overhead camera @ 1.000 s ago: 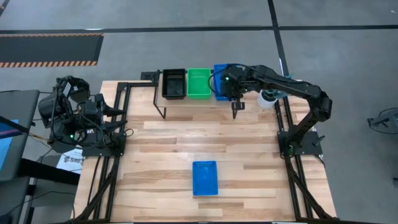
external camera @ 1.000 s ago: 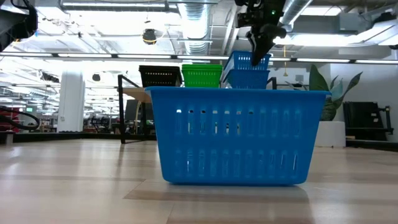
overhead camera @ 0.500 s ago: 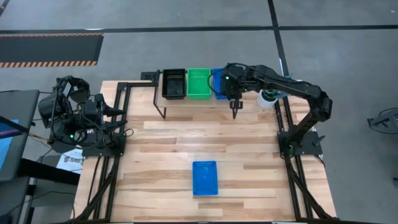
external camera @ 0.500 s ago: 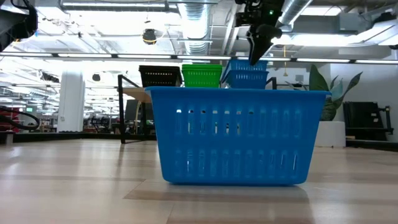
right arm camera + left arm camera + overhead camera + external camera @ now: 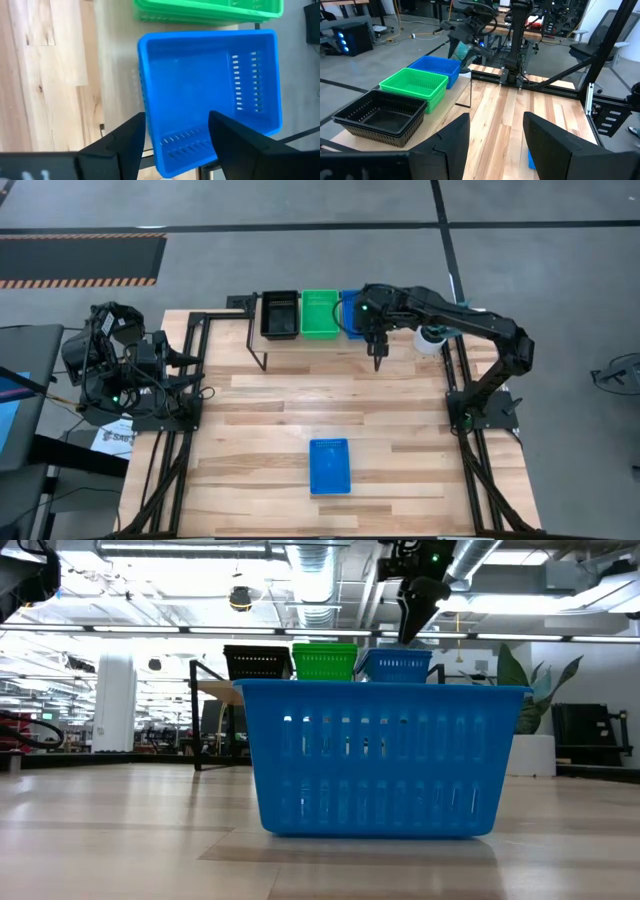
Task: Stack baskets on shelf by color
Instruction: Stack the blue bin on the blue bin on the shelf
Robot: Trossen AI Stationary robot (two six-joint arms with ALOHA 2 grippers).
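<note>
Right tool (image 5: 377, 360) is hovering above the shelf's blue stack (image 5: 210, 95), fingers apart, gripping nothing. Left tool (image 5: 492, 145) is idling open at tabletop (image 5: 270, 430) edge.

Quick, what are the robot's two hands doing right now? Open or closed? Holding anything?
Left gripper: open, holding nothing, parked at the table's left side.
Right gripper: open, holding nothing, above the blue basket on the shelf.
</note>
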